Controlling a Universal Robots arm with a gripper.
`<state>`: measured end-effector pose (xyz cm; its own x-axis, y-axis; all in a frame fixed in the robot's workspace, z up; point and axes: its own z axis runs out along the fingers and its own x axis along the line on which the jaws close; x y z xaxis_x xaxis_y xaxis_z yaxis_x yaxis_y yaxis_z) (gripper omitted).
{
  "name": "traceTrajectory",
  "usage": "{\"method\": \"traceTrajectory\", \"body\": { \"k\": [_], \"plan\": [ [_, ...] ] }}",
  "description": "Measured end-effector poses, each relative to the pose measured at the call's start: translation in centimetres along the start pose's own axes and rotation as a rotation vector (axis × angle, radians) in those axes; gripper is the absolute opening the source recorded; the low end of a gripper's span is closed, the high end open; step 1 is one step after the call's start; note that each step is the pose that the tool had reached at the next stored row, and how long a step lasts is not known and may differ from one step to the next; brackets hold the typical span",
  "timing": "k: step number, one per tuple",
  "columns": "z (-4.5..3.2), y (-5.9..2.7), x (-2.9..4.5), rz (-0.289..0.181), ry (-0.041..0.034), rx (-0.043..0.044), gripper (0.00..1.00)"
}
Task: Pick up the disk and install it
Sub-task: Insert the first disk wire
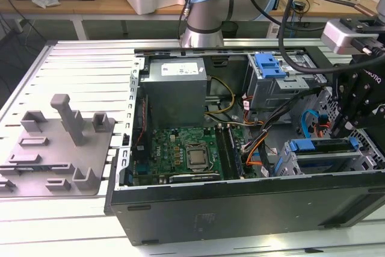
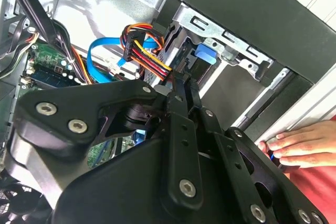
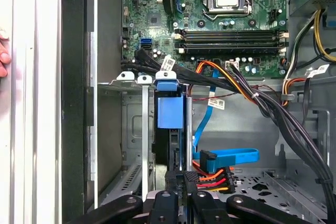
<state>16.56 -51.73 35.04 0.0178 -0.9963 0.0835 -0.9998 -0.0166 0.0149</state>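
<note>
Seating the disk (image 1: 322,147) in its bay at the case's (image 1: 240,209) right end, exterior view.
Gripper (image 1: 344,126) sits closed on the disk's rear edge; press squarely, keeping clear of the cables (image 3: 212,174) just beside it.

Green motherboard (image 1: 180,151), grey power supply (image 1: 174,88), grey fixture plate (image 1: 57,148)

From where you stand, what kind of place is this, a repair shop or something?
Probably a robotics lab or test bench. An open computer case lies on a slatted metal table, a robot arm is mounted behind it, and cluttered workbenches run along the back.
</note>
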Motion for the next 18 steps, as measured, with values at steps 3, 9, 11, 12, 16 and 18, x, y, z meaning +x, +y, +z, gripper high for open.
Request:
{"method": "traceTrajectory", "body": {
  "k": [3, 9, 11, 12, 16, 18],
  "plan": [
    [0.06, 0.0, 0.0, 0.0, 0.0, 0.0, 0.16],
    [0.18, -0.12, -0.01, 0.0, 0.0001, 0.0001, 0.16],
    [0.21, -0.13, 0.0, 0.0, 0.0, 0.0, 0.16],
    [0.23, -0.13, 0.0, 0.0, -0.0001, 0.0, 0.16],
    [0.31, -0.13, 0.1, 0.0, 0.0001, 0.0, 0.16],
    [0.35, -0.13, 0.11, 0.0, 0.0001, 0.0, 0.16]
  ]
}}
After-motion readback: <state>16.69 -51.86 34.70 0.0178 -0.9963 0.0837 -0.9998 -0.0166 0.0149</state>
